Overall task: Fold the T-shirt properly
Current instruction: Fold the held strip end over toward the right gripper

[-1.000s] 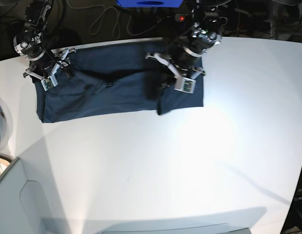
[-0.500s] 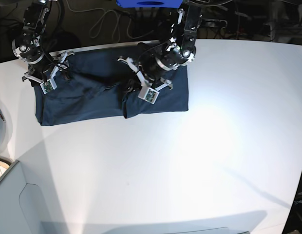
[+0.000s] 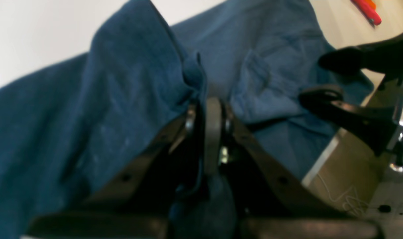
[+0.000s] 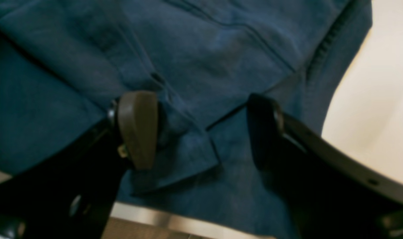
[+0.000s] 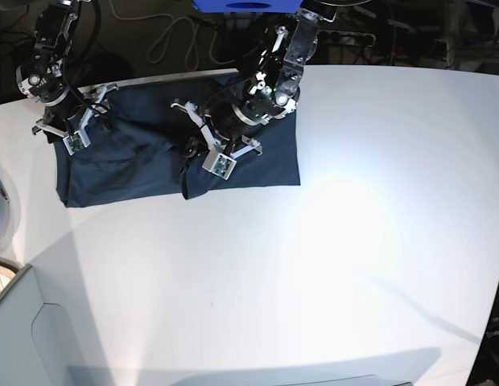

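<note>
While the left gripper (image 5: 203, 150), pinching a T-shirt (image 5: 270, 165) edge, folds crosswise, the right gripper (image 5: 70, 126) rests spread at the table's (image 5: 330, 257) far-left corner. Next move, by judgement: lay the fold flat, then let go.

One T-shirt (image 5: 257, 165) lies on the counter (image 5: 330, 265) near its far edge, toward the far left corner. It is a single dark blue cloth, partly doubled over on itself.

Two arms work over it, so two grippers: the left gripper (image 5: 195, 153) over the middle of the cloth and the right gripper (image 5: 64, 133) at the end of the cloth nearest the counter's left edge. Each has one pair of jaws, four fingers altogether.

One red object (image 3: 367, 11) shows in the left wrist view, lying past the cloth; what it is cannot be told.

One blue box (image 5: 245, 5) sits beyond the counter's far edge.
</note>
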Robot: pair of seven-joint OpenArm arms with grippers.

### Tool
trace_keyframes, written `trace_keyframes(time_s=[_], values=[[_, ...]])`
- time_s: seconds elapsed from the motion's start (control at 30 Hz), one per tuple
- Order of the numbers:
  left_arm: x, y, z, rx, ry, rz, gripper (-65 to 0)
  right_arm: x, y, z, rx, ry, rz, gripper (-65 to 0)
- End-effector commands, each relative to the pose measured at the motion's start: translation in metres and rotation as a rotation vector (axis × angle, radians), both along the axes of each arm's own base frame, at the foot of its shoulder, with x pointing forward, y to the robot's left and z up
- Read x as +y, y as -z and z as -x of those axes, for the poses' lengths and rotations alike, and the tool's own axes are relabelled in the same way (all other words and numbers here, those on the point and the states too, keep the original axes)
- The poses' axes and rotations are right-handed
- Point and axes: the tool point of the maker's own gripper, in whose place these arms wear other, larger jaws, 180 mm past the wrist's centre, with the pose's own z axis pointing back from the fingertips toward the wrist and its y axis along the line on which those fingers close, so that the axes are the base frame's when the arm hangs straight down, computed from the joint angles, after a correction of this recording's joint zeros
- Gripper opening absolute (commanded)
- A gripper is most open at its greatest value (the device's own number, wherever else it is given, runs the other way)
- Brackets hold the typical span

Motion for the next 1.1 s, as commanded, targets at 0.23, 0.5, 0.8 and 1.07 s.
trace_keyframes(time_s=[0.23, 0.5, 0.8, 1.07], values=[[-0.006, -0.014, -0.007, -0.033, -0.004, 0.038, -62.5, 0.0, -0.008, -0.005, -0.032, -0.015, -0.001, -24.8], [0.0, -0.045, -0.007, -0.102, -0.034, 0.079, -45.3, -0.001, -0.008, -0.005, -0.031, -0.015, 0.0, -24.8], [0.071, -0.046, -0.001, -0.129, -0.164, -0.003, -45.3, 0.001, -0.008, -0.006, -0.032, -0.012, -0.006, -24.8], [0.114, 0.0, 0.009, -0.009, -0.265, -0.074, -45.3, 0.002, -0.008, -0.006, -0.033, -0.012, -0.009, -24.8]])
